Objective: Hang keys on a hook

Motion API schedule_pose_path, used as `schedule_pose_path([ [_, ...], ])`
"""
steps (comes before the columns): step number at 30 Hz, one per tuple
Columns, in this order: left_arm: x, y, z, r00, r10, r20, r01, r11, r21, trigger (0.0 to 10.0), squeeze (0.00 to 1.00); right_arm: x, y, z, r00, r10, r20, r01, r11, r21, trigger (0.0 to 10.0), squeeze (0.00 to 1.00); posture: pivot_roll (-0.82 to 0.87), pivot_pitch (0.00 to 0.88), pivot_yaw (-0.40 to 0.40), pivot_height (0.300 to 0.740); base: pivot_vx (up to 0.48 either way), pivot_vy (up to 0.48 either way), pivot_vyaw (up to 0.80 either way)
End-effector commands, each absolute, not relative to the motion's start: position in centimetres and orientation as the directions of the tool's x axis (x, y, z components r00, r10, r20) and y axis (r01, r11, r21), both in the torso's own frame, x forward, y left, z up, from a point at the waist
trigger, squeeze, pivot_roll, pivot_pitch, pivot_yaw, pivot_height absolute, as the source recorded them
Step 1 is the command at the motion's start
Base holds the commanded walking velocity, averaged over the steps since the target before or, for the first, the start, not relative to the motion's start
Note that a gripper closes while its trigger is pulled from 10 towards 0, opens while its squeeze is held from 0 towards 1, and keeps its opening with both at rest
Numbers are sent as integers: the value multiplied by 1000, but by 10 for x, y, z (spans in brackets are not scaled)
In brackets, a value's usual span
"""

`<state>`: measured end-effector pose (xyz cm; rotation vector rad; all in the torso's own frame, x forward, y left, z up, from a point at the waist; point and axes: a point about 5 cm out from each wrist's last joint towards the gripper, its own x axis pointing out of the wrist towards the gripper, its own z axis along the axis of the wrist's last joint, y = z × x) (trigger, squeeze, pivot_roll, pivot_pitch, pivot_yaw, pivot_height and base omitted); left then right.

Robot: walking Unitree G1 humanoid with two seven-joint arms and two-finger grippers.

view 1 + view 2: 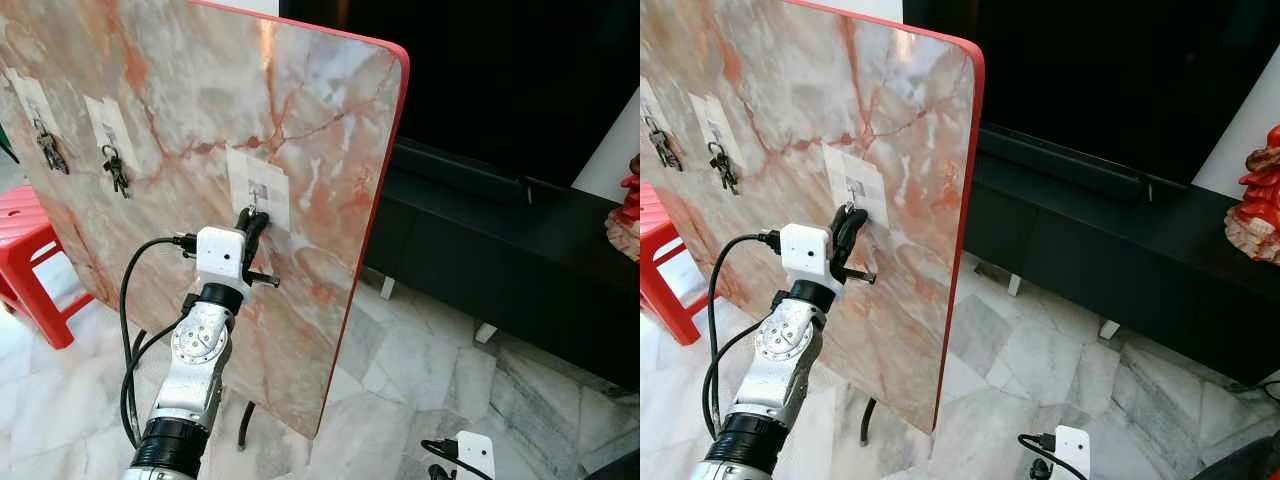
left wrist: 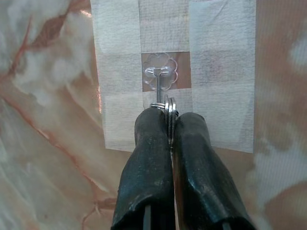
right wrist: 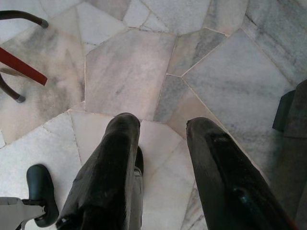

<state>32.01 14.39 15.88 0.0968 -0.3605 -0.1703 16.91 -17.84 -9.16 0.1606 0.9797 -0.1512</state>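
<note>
A marble-patterned board (image 1: 200,130) with a red edge stands tilted on thin dark legs (image 1: 244,425), taking up the left of the scene. The floor (image 1: 1040,360) is pale marble laid in irregular slabs, grey veined, with darker joints. A red plastic stool (image 1: 30,260) sits at the far left, beside the board. Behind runs a long, low black cabinet (image 1: 1110,260) on short white feet, and above it a large dark screen (image 1: 1120,80) (unlit). A red ornament (image 1: 1258,205) rests on the cabinet's right end. Light is soft and even.
</note>
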Motion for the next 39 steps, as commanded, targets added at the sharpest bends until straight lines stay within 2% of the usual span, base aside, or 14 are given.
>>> schedule_pose_path([
  [1,321,142,160,920,-194,341,160,979,126,10000,0,167,-182,-92,539,-61,-840,199,978,57,10000,0,67,0,-112,740,0,0,0],
  [32,317,141,151,934,-190,302,156,979,130,10000,0,168,-181,-92,540,-56,-839,194,979,59,10000,0,66,0,-114,740,0,0,0],
  [36,320,141,145,949,-190,251,154,975,159,10000,0,168,-181,-92,540,-57,-839,194,979,59,10000,0,65,0,-113,740,0,0,0],
  [38,320,141,144,950,-188,249,153,976,151,10000,39,168,-181,-92,540,-57,-840,194,979,59,10000,0,65,0,-113,740,0,0,0],
  [39,320,141,144,950,-189,250,155,976,151,10000,263,168,-181,-92,540,-57,-840,194,979,58,10000,0,62,0,-113,740,0,0,0],
])
